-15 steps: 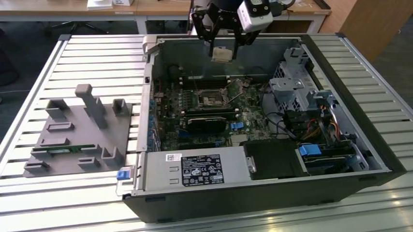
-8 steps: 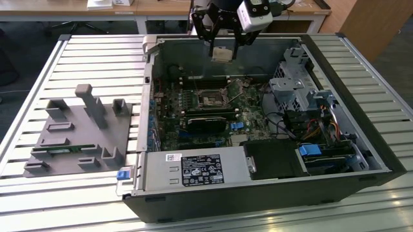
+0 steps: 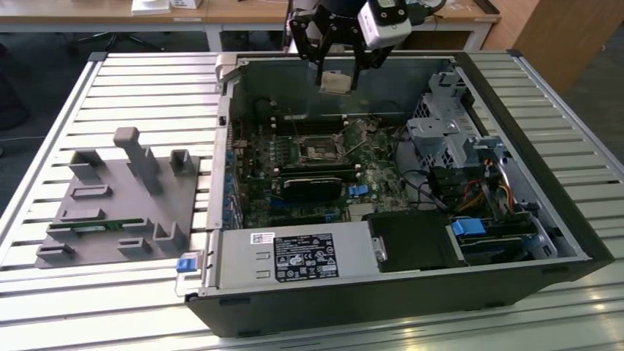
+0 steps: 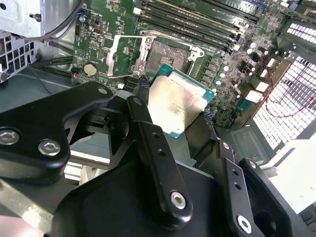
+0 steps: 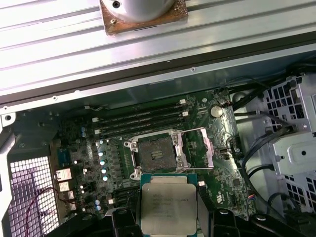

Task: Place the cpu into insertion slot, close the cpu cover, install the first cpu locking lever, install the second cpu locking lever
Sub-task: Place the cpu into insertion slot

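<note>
Slatted metal table, with an open computer case lying on it, side panel off. We see the cpu in the air, well clear of the insertion slot and not touching it. Its metal face shows in both wrist views. The gripper has its jaws clamped on 2 opposite edges of the cpu, 1 black finger per side. The slot is bare, dark contact field exposed. The cpu cover is swung open and stands up just beside the slot, hinged at 1 edge. The green motherboard surrounds the slot. 4 long black memory slots run near the slot on another side from the cover. A coin cell sits beyond the cover from the slot. In the exterior view a labelled power supply sits well apart from the slot, at the case's near wall. A grey fixture block lies outside the case, far from the slot, toward the exterior view's left.
</note>
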{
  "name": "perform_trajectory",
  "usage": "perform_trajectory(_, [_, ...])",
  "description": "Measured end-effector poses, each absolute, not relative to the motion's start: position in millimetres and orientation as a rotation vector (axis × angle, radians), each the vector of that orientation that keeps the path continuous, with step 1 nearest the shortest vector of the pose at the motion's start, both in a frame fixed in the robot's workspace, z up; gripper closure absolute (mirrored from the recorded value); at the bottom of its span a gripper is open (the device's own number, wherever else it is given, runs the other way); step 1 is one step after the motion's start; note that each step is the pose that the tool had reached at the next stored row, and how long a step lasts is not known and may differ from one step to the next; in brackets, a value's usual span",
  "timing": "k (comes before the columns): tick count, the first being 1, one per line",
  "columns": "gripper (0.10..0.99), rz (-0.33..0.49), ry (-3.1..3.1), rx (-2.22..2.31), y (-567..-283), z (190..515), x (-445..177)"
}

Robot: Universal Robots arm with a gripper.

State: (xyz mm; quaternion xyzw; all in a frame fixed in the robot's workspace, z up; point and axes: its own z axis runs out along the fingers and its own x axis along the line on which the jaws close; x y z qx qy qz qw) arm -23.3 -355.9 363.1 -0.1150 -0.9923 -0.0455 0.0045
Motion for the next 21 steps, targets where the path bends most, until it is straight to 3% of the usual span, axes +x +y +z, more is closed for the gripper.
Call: perform_trajectory(21, [0.545,-0.143,-3.106,-0.385,-355.9,363.1,-23.3])
